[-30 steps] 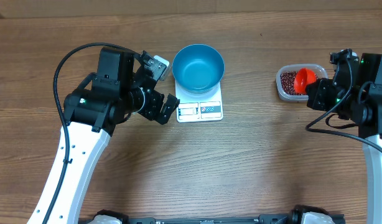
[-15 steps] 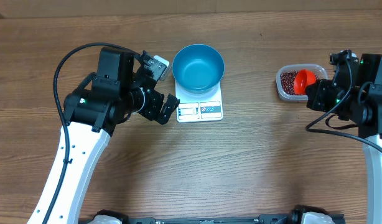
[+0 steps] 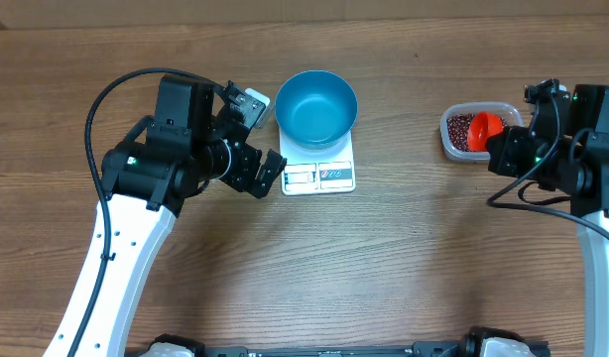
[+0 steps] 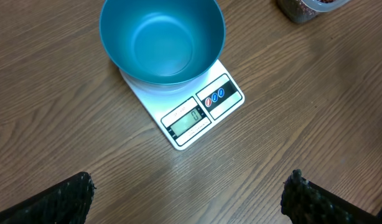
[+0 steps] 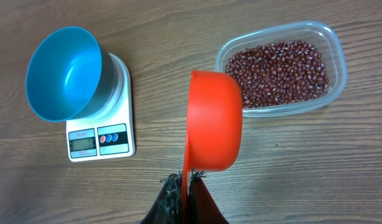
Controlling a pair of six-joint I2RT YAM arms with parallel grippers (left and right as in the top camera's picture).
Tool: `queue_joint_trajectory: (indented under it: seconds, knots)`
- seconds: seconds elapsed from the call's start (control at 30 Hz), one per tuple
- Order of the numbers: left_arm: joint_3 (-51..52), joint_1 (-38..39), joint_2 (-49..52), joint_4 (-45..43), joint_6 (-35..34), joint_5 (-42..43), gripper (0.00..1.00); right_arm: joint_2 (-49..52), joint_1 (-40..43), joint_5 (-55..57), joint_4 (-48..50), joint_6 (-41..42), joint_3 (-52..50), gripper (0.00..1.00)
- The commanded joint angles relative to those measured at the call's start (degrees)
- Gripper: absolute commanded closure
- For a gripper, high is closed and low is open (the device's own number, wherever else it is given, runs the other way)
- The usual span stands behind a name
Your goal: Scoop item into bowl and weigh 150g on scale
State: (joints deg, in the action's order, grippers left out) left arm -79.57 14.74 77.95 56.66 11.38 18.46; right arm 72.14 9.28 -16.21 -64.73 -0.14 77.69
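Overhead: left tool (image 3: pixel 262 137) gapes wide, holding nothing, just left of scale (image 3: pixel 319 176) carrying bowl (image 3: pixel 316 104); right tool (image 5: pixel 186 185) clamps scoop (image 5: pixel 213 121) by tub (image 5: pixel 337 57) of beans (image 5: pixel 278 71).

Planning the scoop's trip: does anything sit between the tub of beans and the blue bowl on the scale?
Nothing visible does. Only bare wooden table lies between the beans and the blue bowl. The left end effector, open, is on the bowl's far side, off that path.
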Motion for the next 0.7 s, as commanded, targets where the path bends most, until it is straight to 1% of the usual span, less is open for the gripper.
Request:
queue_joint_trajectory:
  seconds: [0.0, 0.43, 0.67]
  knots:
    - [-0.8, -0.1, 0.4, 0.1, 0.9, 0.4, 0.0, 0.6, 0.1, 0.3, 0.3, -1.5, 2.0, 0.96]
    - [-0.8, -0.1, 0.4, 0.1, 0.9, 0.4, 0.0, 0.6, 0.1, 0.1, 0.8, -1.2, 2.0, 0.96]
    - [-0.8, -0.1, 0.4, 0.1, 0.9, 0.4, 0.0, 0.6, 0.1, 0.1, 3.8, -1.3, 2.0, 0.96]
